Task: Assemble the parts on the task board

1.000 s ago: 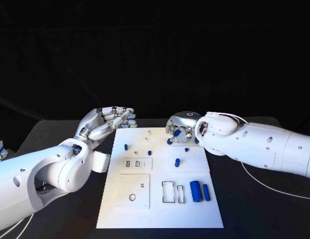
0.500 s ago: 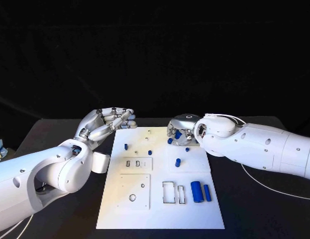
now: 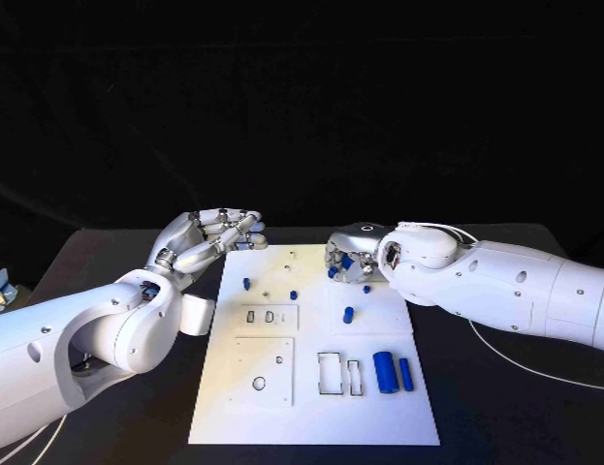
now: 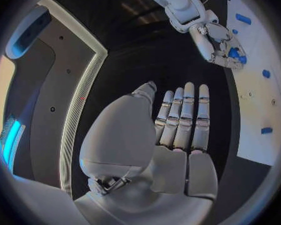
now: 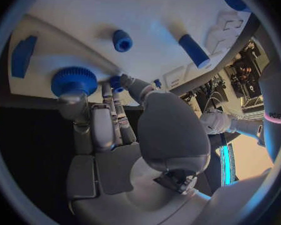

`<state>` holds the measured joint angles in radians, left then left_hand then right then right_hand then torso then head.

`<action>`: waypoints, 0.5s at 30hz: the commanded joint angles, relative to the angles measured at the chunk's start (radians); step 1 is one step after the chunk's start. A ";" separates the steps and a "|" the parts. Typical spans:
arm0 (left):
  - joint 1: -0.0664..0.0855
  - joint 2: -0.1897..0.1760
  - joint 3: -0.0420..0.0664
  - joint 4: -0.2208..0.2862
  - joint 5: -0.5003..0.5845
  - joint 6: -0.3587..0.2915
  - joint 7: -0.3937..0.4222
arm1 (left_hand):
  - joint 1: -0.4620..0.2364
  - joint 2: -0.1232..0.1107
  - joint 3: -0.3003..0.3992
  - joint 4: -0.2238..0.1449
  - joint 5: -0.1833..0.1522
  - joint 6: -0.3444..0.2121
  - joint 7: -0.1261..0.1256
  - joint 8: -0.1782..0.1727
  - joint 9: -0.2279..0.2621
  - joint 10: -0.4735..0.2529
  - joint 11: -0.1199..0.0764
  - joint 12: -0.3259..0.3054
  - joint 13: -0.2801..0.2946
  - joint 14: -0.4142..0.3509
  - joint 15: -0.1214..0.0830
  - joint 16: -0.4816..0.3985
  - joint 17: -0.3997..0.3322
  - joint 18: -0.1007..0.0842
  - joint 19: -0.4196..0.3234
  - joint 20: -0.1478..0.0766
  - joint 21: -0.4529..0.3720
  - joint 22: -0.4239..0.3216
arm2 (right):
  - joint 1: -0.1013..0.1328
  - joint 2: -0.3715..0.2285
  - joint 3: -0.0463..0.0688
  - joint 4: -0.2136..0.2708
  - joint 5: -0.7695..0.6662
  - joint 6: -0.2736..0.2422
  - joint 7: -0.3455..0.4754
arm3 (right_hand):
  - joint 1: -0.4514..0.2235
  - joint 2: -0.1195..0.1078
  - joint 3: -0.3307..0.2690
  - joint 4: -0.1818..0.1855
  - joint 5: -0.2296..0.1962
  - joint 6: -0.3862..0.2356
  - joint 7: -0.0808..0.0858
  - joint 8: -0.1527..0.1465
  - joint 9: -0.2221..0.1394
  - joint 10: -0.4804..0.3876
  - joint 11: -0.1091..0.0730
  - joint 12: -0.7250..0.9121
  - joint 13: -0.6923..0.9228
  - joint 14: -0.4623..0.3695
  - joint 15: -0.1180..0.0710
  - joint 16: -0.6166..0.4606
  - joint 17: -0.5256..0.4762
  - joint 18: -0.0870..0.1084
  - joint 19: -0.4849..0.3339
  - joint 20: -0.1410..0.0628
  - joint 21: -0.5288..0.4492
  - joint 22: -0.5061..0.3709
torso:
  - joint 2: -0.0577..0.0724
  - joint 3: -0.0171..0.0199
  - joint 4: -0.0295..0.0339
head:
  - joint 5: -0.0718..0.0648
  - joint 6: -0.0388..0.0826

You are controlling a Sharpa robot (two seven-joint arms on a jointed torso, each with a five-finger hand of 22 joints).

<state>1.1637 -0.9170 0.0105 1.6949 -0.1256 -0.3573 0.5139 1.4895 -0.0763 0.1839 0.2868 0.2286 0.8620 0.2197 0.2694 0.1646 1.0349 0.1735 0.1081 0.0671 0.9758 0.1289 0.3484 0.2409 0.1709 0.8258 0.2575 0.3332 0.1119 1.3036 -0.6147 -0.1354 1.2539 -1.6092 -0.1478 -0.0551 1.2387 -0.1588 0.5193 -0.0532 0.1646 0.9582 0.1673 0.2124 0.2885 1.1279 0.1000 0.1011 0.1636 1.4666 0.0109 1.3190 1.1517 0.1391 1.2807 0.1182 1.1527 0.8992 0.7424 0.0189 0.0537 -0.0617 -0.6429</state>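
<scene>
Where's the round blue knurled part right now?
The round blue knurled part is at the right hand's fingertips, at the far right corner of the white task board.

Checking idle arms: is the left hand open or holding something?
Open. The left hand has its fingers straight, nothing in them, beside the task board.

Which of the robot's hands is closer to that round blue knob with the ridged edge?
The right hand: its fingers touch the round, ridged blue knob at the white task board's far edge. The left hand hovers off the board's opposite far corner.
</scene>
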 commanded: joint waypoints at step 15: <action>0.001 0.001 0.001 -0.005 0.015 0.024 -0.007 | -0.003 -0.012 0.009 -0.001 -0.004 -0.006 0.019 -0.007 -0.003 -0.003 0.007 -0.009 -0.001 -0.002 0.005 -0.004 0.003 0.013 0.006 0.001 0.001 -0.003 | -0.004 0.003 -0.001 0.001 0.012 -0.132 -0.025 | 0.006 0.086 0.069 0.036 0.011 0.059 -0.044 0.103 0.101 0.098 -0.041 0.052 0.039 0.034 -0.028 0.041 0.020 -0.023 0.007 -0.028 0.049 0.068 | 0.007 0.0019 -0.0010 | 0.006 0.000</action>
<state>1.1639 -0.9169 0.0104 1.6898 -0.1166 -0.3546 0.5068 1.4855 -0.0803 0.1875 0.2849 0.2286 0.8619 0.2197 0.2645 0.1631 1.0344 0.1740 0.1035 0.0671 0.9758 0.1289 0.3484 0.2425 0.1707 0.8258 0.2575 0.3332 0.1102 1.2999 -0.6119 -0.1363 1.2526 -1.5987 -0.2164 -0.0638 1.2451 -0.0866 0.5828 -0.0155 0.1651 1.0080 0.1392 0.2598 0.3182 1.2172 0.0606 0.1474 0.1991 1.4665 -0.0077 1.3574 1.1732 0.1235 1.2888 0.0978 1.1966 0.9662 0.7484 0.0214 0.0523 -0.0569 -0.6433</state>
